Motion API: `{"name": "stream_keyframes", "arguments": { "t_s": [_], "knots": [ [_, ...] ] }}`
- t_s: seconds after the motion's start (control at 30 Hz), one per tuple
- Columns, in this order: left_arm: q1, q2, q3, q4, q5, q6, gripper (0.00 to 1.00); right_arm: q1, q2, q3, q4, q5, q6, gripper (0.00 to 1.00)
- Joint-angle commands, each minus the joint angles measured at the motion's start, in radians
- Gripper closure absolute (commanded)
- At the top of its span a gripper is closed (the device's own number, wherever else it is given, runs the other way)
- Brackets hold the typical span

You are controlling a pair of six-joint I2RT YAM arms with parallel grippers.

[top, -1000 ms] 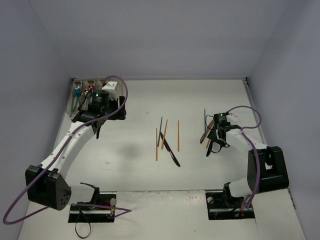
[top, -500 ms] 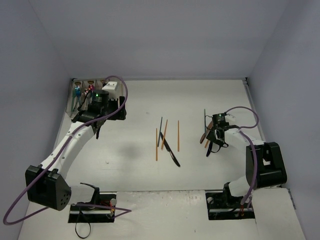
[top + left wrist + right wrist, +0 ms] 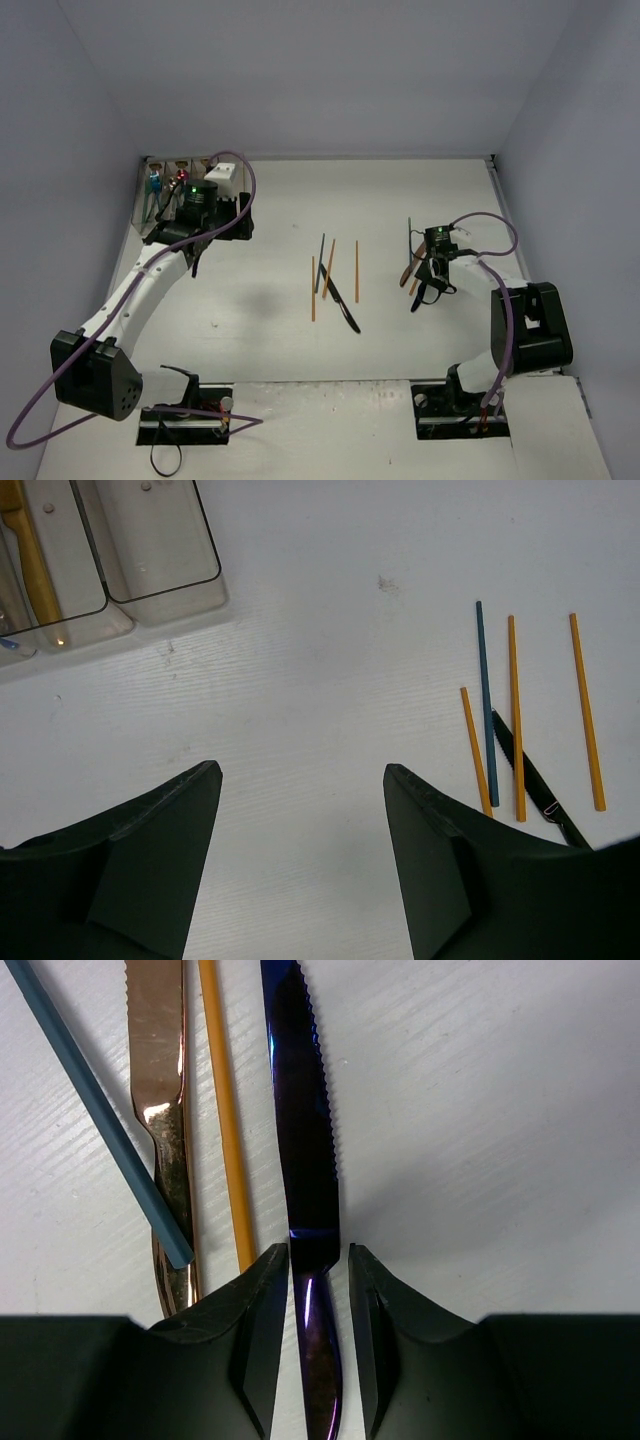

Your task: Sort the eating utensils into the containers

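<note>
My right gripper is low over the table, open, its jaws narrowly either side of a dark purple knife with a thin gap still showing. Beside that knife lie an orange stick, a copper knife and a blue stick. In the top view this gripper sits at the right. My left gripper hangs open and empty near the containers, which stand at the far left and hold a gold utensil.
Mid-table lie three orange sticks, a blue stick and a black knife. The left wrist view shows the same blue stick and black knife. Walls enclose the table.
The right jaws have narrowed around the purple knife's handle, and the right arm's base link has shifted slightly. The left arm has not moved.
</note>
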Motion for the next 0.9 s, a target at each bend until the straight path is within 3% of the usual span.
{"name": "stream_keyframes", "arguments": {
  "t_s": [0.0,0.87],
  "knots": [
    [-0.006,-0.028,0.029,0.048,0.006,0.000,0.37,0.005,0.059,-0.017,-0.164,-0.031,0.037,0.73],
    [-0.029,-0.015,0.047,0.015,-0.016,0.020,0.37,0.022,0.127,0.112,-0.364,-0.053,0.066,0.79]
  ]
}}
